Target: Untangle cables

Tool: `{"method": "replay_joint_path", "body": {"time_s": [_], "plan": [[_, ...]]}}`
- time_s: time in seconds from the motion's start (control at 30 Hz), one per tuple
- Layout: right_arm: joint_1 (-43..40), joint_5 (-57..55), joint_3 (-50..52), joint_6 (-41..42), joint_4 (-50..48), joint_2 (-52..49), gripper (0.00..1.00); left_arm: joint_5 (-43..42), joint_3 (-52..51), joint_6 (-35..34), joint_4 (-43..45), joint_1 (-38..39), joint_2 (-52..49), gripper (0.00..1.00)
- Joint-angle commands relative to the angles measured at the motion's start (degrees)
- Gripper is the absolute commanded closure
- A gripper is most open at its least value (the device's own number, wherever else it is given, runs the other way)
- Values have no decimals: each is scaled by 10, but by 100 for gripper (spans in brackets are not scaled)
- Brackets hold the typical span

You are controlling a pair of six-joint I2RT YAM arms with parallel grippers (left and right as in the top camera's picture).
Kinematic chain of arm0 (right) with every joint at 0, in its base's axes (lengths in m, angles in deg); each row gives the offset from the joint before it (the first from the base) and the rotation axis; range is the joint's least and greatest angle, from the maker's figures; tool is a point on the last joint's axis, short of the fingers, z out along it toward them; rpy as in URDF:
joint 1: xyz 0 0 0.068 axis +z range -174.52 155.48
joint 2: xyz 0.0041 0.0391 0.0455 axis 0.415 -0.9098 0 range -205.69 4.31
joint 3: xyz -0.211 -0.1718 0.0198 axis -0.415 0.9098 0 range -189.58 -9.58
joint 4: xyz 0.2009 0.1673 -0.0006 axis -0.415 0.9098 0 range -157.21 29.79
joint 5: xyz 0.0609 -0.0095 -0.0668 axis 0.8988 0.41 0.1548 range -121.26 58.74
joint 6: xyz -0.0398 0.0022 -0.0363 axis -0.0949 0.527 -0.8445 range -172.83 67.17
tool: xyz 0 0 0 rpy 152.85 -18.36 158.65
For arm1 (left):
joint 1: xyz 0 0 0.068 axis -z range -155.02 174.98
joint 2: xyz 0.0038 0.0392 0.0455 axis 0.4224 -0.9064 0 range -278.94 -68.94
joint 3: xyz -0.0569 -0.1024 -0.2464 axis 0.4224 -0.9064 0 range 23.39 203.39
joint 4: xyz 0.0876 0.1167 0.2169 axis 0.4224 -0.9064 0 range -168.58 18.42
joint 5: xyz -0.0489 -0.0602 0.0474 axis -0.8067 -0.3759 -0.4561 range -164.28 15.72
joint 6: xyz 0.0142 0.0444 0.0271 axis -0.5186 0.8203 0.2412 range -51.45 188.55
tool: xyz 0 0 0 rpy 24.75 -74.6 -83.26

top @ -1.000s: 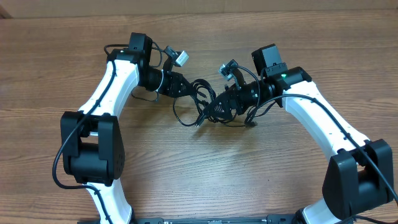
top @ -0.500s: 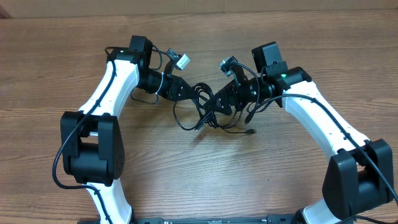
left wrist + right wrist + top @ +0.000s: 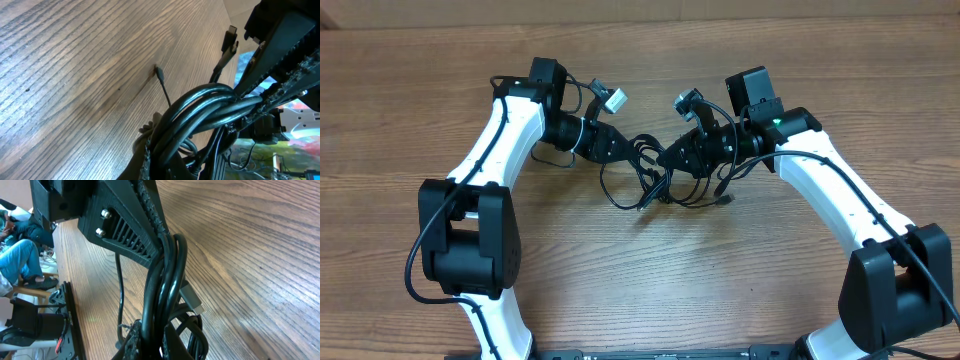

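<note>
Since one second ago the right claw (image 3: 670,160) has barely moved. Its jaws, wide then, are now pressing shut on the cables (image 3: 642,178), and the loose plug (image 3: 725,200) is lying a little higher on the table (image 3: 720,290) than half a second ago. The left claw is also gripping the cables with shut jaws, so the knot is hanging between the two claws over the middle of the table. A few loops are sagging down to the wood. The cables are thin, round, glossy black cords. In the left wrist view about four strands are running side by side as one bundle, but I cannot tell the exact number of cords. In this view three ends are showing: one thin plug (image 3: 159,72) pointing at the wood, and two plugs close together standing higher. In the right wrist view one flat grey plug (image 3: 192,300) is sticking out beside the strands. The left claw is showing there a matte black side with ribbed slats and two silver screws (image 3: 102,223), and a rough, gritty strip is running along its finger (image 3: 152,205). The table is brown with a fine wood grain. The two arms, left (image 3: 505,135) and right (image 3: 830,185), are smooth white shells with black joints.
</note>
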Motion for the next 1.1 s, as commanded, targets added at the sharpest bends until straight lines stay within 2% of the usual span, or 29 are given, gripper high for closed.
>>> {"method": "replay_joint_path", "body": {"time_s": [0.0,0.1,0.23,0.33,0.6,0.8,1.07], "plan": [[-1,1,4,-3,0,15,96,16,11,7,0,8,-2,96],[-2,0,4,-3,2,15,96,90,11,-37,0,8,-2,96],[-2,-20,4,12,2,15,96,245,11,-140,0,8,-2,96],[-2,-58,4,38,2,15,96,303,11,-186,-1,8,-2,96],[-2,-151,4,76,2,15,96,319,11,-203,-4,8,-2,96],[-2,-245,4,126,-5,15,96,319,11,-167,-22,8,-2,96],[-2,-311,4,132,-7,15,96,320,11,-150,-34,8,-2,95]]}}
